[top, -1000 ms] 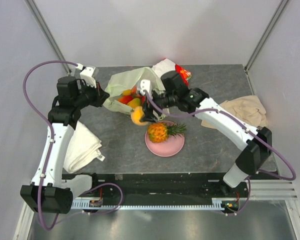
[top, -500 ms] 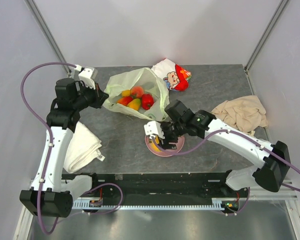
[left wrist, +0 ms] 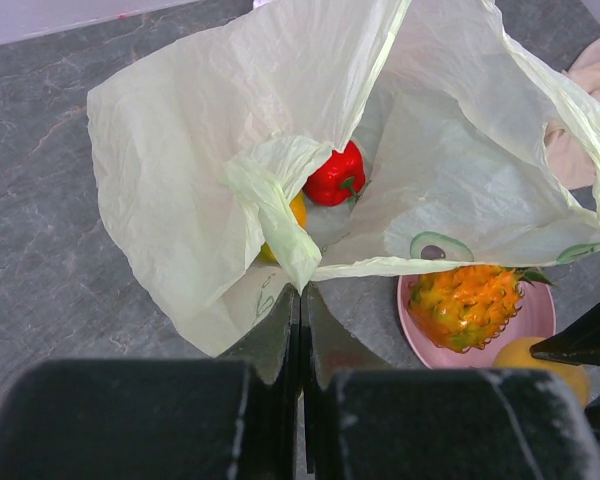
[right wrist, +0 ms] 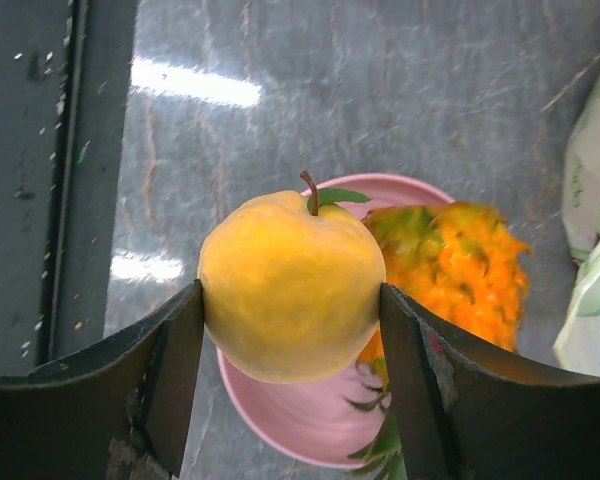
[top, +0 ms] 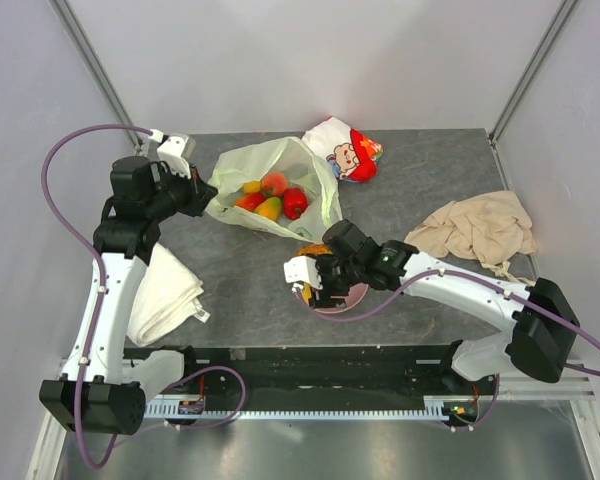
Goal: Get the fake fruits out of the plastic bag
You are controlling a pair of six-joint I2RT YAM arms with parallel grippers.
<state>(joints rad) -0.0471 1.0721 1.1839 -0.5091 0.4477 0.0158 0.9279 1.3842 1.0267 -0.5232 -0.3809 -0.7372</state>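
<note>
Right pincer (right wrist: 290, 292): fingers apart but clamped on both sides of a yellow-orange round plastic fruit (right wrist: 292, 285) with a brown stem and a green leaf. It hangs over the rim of the round pink plate (right wrist: 280, 425); can't tell if it touches. The orange plastic pineapple (right wrist: 450, 262) lies on the same plate, just beside the held fruit on its bag side.

The plate sits mid-width, close to the near edge of the grey stone-pattern desk (top: 430, 170). A strip of bare desk separates the plate from the bag. A wider bare stretch runs toward the beige crumpled cloth (top: 480, 225) at the right edge.

Left pincer (left wrist: 300, 300): fingers together, pinching a fold of the pale-green translucent plastic bag (left wrist: 180, 150) at its left rim. The bag is in the far-left part of the desk with its mouth held open.

Inside are a red pepper-like plastic fruit (left wrist: 335, 175), a yellow-red mango (top: 269, 208) and a peach-coloured fruit (top: 274, 182), all well apart from the right pincer.

A white-and-red cartoon pouch (top: 345, 150) lies at the far edge, touching the bag. A white folded towel (top: 165, 290) lies on the left edge.
</note>
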